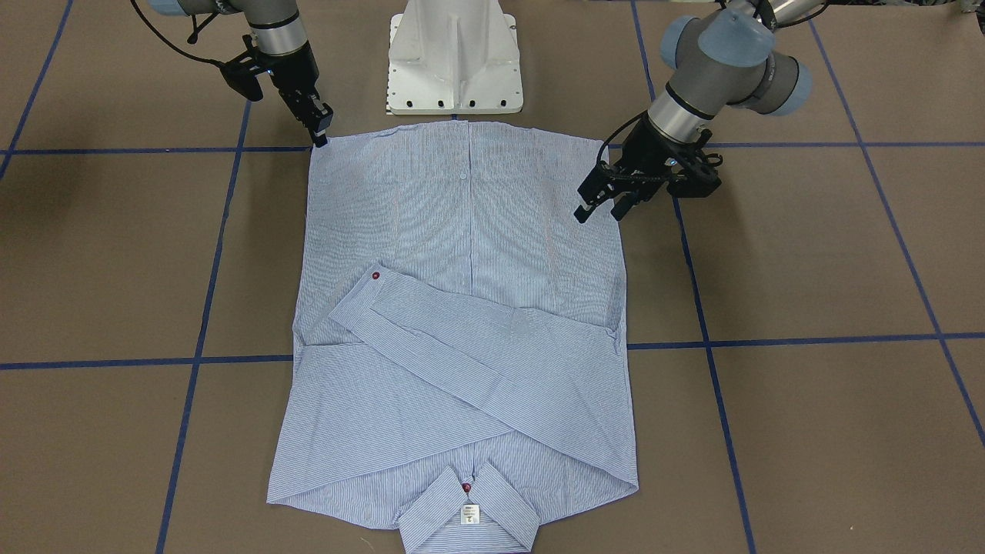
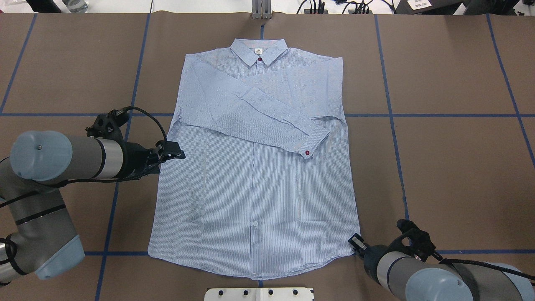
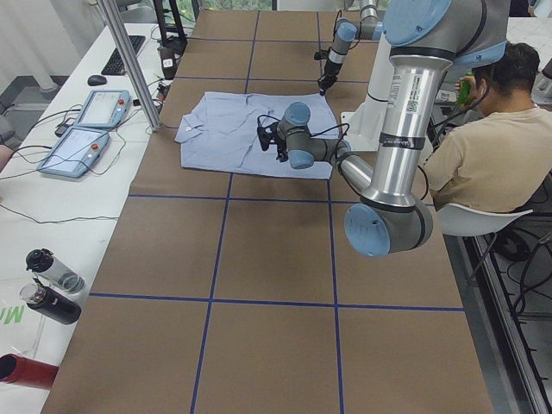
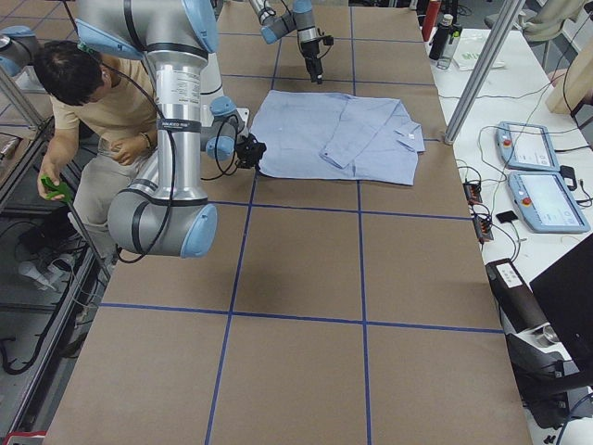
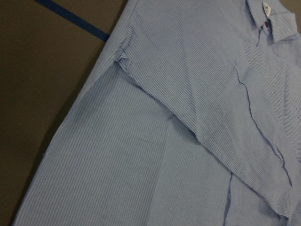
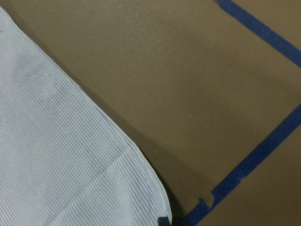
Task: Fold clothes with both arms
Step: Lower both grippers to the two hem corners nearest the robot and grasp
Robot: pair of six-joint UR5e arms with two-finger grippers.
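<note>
Item: one light-blue striped shirt [image 2: 255, 188], which lay flat and front-up at the middle of the brown surface [image 2: 439, 167], collar [image 2: 259, 52] at the far edge from the robot, hem nearest its base. Both sleeves [image 2: 259, 113] were crossed over the chest, the upper cuff ending near the shirt's right side. Left hand [image 1: 599, 215]: fingers spread apart and holding nothing, poised just over the shirt's left side seam about midway down. Right hand [image 1: 319, 131]: tip at the hem corner [image 6: 155, 197] on the shirt's right; it was shut, but whether it had pinched the cloth could not be told. Hazards, as judged: the two hands stood at unequal heights along the garment, so a lift from there would likely skew the fold. A shallow pinch at the curved hem might slip free. Dragging the body cloth might pull the loosely laid sleeves out of their cross.
</note>
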